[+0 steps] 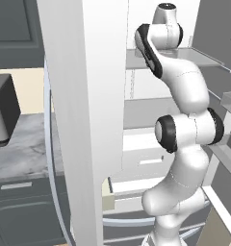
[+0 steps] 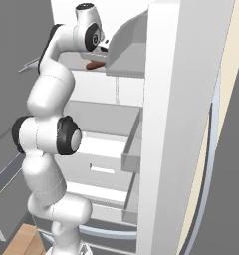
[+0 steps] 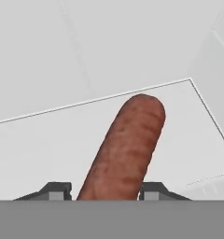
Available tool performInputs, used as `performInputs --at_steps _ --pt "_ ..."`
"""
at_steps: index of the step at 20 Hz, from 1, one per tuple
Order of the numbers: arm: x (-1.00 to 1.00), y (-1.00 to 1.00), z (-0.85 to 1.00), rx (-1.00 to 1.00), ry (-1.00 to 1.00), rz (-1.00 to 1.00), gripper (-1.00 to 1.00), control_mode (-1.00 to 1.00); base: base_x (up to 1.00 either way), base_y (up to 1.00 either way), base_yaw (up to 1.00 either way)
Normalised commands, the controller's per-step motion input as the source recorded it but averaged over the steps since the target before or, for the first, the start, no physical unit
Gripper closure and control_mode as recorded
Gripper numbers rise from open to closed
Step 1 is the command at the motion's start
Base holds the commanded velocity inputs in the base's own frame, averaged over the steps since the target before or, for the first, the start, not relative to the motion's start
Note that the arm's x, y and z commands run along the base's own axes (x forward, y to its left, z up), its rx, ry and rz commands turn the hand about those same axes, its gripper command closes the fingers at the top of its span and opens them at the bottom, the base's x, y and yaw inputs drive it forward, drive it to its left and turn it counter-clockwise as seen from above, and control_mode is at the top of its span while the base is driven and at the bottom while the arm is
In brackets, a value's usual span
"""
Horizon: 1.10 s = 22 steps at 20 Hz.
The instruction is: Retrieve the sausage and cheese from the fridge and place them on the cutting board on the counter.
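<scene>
- White fridge interior, doors swung wide, grey shelves inside; marble counter lies off to the arm's left.
- Sausage lies on an upper shelf, seen in the right base view as a reddish stub just under the hand.
- Gripper sits around the sausage: in the hand view a tip stands at each side of its near end, so the jaws look very nearly closed on it.
- Progress, as I judge it: early. The sausage is not yet gripped or lifted out; the cheese and both placements remain.
- Hidden: the fingertips' contact is cut off by the hand view's lower edge; the hand is masked by the arm's own wrist in the left base view.
</scene>
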Motion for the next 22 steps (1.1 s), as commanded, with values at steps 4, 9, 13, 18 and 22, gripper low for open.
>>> performInputs --at_steps 4,9,13,18,22 --pt "-0.91 0.07 -0.27 0.01 0.03 0.06 1.00 -1.00 0.00 0.00 0.00" --pt "-0.89 0.00 0.03 0.06 0.24 0.11 1.00 -1.00 0.00 0.00 0.00" --pt "-0.86 0.04 0.11 0.05 0.31 0.07 1.00 -1.00 0.00 0.00 0.00" --pt "-0.75 0.09 0.19 0.01 0.45 0.01 1.00 -1.00 0.00 0.00 0.00" --pt "-0.47 0.13 0.35 0.00 0.67 0.00 1.00 -1.00 0.00 0.00 0.00"
